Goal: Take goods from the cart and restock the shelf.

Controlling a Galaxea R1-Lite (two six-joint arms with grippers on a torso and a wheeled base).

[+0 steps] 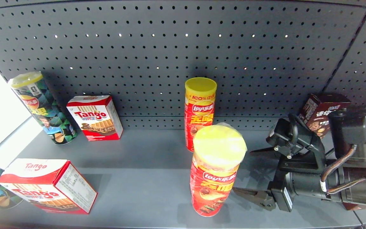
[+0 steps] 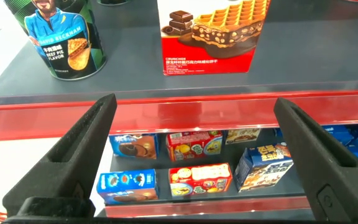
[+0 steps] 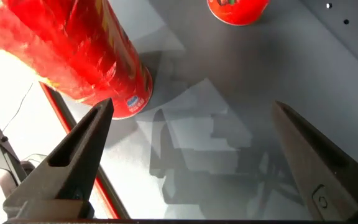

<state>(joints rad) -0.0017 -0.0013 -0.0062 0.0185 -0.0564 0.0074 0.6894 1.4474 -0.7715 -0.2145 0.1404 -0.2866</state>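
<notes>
A red chip can stands upright near the front edge of the shelf, in line with a second red can set back by the rear wall. The right claw hangs just beside it with its jaws spread wide and nothing between them. One finger lies close to the can's lower side, and whether it touches cannot be told. The risk looks plain enough: a tall, narrow can so near the edge could be tipped by any sideways brush of that finger as the arm draws away, either off the shelf or back into the can behind. The left claw is also fully open and empty, held low before the shelf's red front edge, beneath a wafer box and a dark can.
</notes>
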